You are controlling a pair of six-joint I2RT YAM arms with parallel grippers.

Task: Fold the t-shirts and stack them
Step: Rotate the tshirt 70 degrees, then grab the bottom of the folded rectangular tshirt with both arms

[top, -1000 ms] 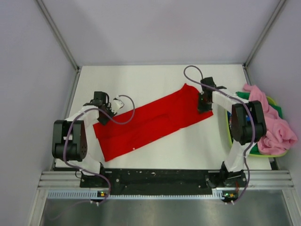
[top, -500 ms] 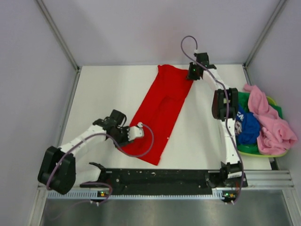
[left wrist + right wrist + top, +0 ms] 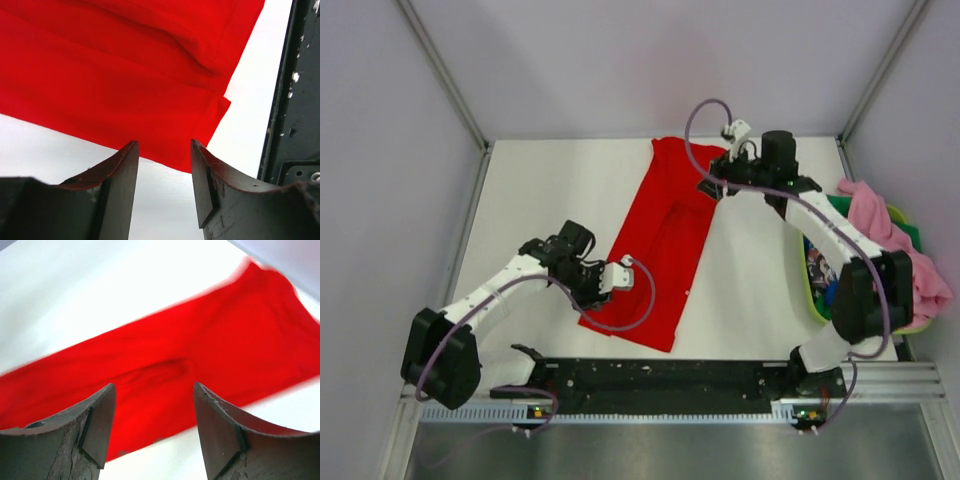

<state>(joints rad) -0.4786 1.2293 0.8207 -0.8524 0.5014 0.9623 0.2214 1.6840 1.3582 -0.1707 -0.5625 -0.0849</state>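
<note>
A bright red t-shirt (image 3: 660, 240), folded into a long strip, lies flat on the white table and runs from the far middle toward the near edge. My left gripper (image 3: 598, 290) hangs at the strip's left edge near its near end. In the left wrist view its jaws (image 3: 162, 147) stand open and empty, with the red cloth (image 3: 125, 70) just ahead. My right gripper (image 3: 712, 187) hovers by the strip's right edge near the far end. Its jaws (image 3: 154, 390) are open with nothing between them, above the red shirt (image 3: 200, 355).
A lime-green basket (image 3: 807, 290) stands at the right edge with a pink shirt (image 3: 920, 270), a blue shirt (image 3: 818, 266) and a dark green one (image 3: 910, 236) in it. A black rail (image 3: 660, 375) runs along the near edge. Grey walls close in the table.
The red shirt swung from a diagonal to lie nearly lengthwise. Both grippers opened and let it go. The right gripper drew back from the far corner; the left one moved toward the near edge.
</note>
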